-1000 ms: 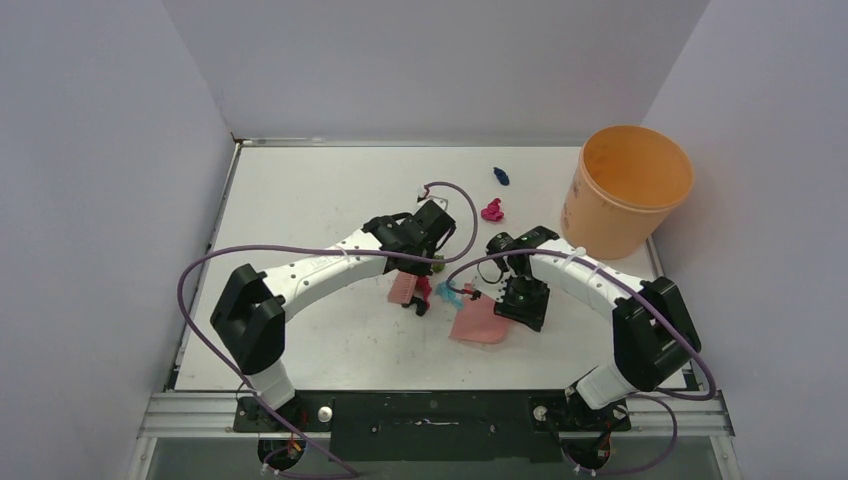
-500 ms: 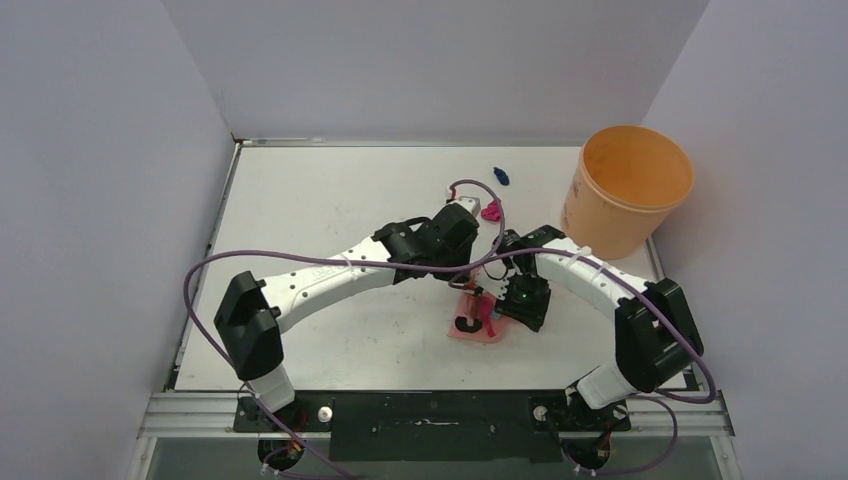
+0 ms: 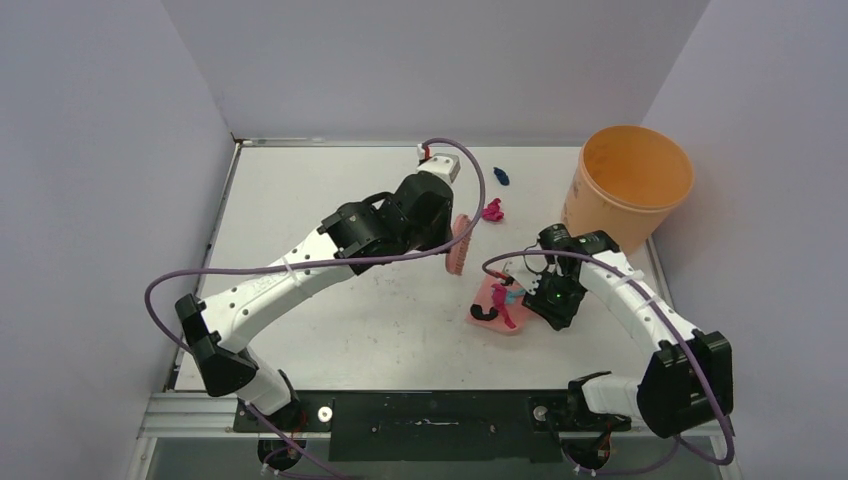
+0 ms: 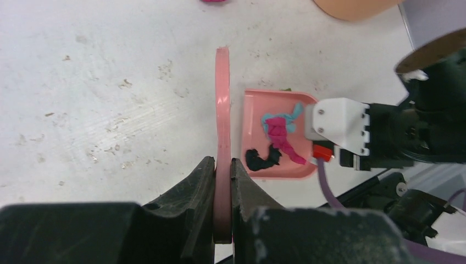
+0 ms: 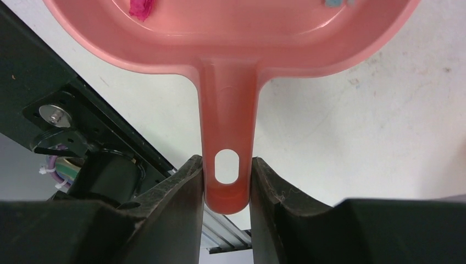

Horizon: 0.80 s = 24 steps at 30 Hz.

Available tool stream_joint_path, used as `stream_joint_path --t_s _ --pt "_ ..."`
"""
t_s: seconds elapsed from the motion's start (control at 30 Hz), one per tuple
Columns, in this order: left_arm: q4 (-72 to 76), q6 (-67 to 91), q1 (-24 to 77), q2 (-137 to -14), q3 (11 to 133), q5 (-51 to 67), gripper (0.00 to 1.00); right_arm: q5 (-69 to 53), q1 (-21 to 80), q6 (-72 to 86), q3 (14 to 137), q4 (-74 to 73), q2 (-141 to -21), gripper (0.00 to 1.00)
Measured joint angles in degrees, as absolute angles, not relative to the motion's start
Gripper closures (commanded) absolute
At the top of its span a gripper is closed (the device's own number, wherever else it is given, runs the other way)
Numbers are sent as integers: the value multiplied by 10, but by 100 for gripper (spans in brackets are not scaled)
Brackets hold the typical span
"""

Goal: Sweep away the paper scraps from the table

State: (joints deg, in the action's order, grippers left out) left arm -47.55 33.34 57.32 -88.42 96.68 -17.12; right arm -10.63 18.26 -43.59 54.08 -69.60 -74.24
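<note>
Over the middle of the table (image 3: pixel 330 200), seen from the top camera, the left gripper (image 3: pixel 447 237) has lifted the pink brush (image 3: pixel 461 243) away from the dustpan (image 3: pixel 484 297) and swung it toward twelve o'clock. A second ago the brush was down at the pan's mouth. The pan has slid a little toward three o'clock and now carries a small heap of paper scraps (image 3: pixel 506 298). A magenta wad (image 3: pixel 491 210) lies just beside the brush at its one o'clock. A dark blue wad (image 3: pixel 501 176) sits further toward twelve, and the orange bucket (image 3: pixel 628 190) stands at two o'clock. So one batch looks gathered, and these two wads are the ones left in sight.

From the left wrist, the left gripper (image 4: pixel 222 170) is pressed tight on the brush (image 4: pixel 222 110), which shows edge-on and clear of the tabletop. At its three o'clock the dustpan (image 4: pixel 254 102) holds a cyan-and-magenta tangle (image 4: pixel 281 132) and a dark scrap (image 4: pixel 262 159).

From the right wrist, the right gripper (image 5: pixel 228 176) pinches the dustpan (image 5: pixel 247 49) by its handle, one finger on each side of the hanging hole. A magenta scrap (image 5: pixel 141 8) and a cyan fleck (image 5: pixel 332 3) show inside at twelve o'clock.

The next sweep probably needs the pan brought toward twelve, under the magenta wad.
</note>
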Motion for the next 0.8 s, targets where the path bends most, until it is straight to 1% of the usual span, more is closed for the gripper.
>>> stream_joint_path --t_s 0.1,0.2,0.33,0.47,0.57,0.63,0.73,0.8 --pt "-501 309 571 -908 1006 -196 100 -114 151 -452 541 -713 -711 95" --pt "-518 290 569 -940 1028 -211 100 -114 96 -482 541 -737 -691 95" --pt "-531 272 568 -981 1031 -214 100 -98 -5 -543 541 -764 -672 95" --pt "-527 258 565 -1008 1031 -204 100 -71 -127 -623 535 -774 -664 95" --pt "-513 240 564 -1036 1038 -191 100 -49 -213 -677 524 -777 -670 95" --pt "-505 228 562 -1066 1055 -181 100 -37 -251 -703 522 -778 -683 95" --pt "-495 209 562 -1129 1100 -167 100 -25 -292 -731 522 -773 -714 95" --pt "-493 198 562 -1176 1139 -154 100 -20 -300 -744 522 -765 -732 94"
